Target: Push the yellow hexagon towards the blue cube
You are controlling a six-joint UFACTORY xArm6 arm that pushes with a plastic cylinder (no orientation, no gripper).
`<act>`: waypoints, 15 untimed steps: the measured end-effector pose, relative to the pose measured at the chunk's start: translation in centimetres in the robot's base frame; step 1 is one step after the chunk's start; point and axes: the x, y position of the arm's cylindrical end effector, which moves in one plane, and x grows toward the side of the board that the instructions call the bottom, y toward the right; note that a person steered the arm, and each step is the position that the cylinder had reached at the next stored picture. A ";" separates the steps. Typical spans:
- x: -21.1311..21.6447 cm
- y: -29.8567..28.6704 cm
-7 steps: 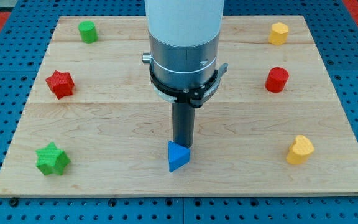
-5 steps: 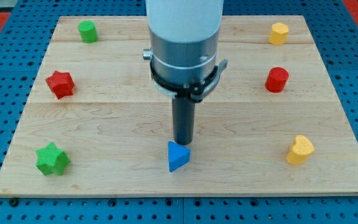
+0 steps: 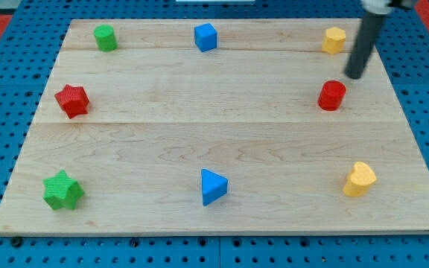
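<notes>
The yellow hexagon (image 3: 334, 39) sits near the board's top right corner. The blue cube (image 3: 205, 36) sits at the top middle, well to the hexagon's left. My tip (image 3: 354, 76) is at the right side, just below and right of the yellow hexagon and just above and right of the red cylinder (image 3: 332, 95). It touches neither block.
A green cylinder (image 3: 105, 37) is at the top left, a red star (image 3: 72, 100) at the left, a green star (image 3: 62, 190) at the bottom left, a blue triangle (image 3: 213, 186) at the bottom middle, a yellow heart (image 3: 360, 179) at the bottom right. The wooden board (image 3: 199, 112) lies on a blue pegboard.
The arm has moved from the board's middle, just above the blue triangle, to the upper right beside the yellow hexagon. The blue cube, hidden before, now shows. No block has moved.
</notes>
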 end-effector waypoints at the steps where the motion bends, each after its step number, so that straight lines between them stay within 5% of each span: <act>1: -3.8 5.5; 3: -10.5 0.0; 5: -8.1 -14.9; 7: -7.7 -9.8; 9: -4.7 -10.6; 11: -3.5 0.6; 15: -1.0 -8.3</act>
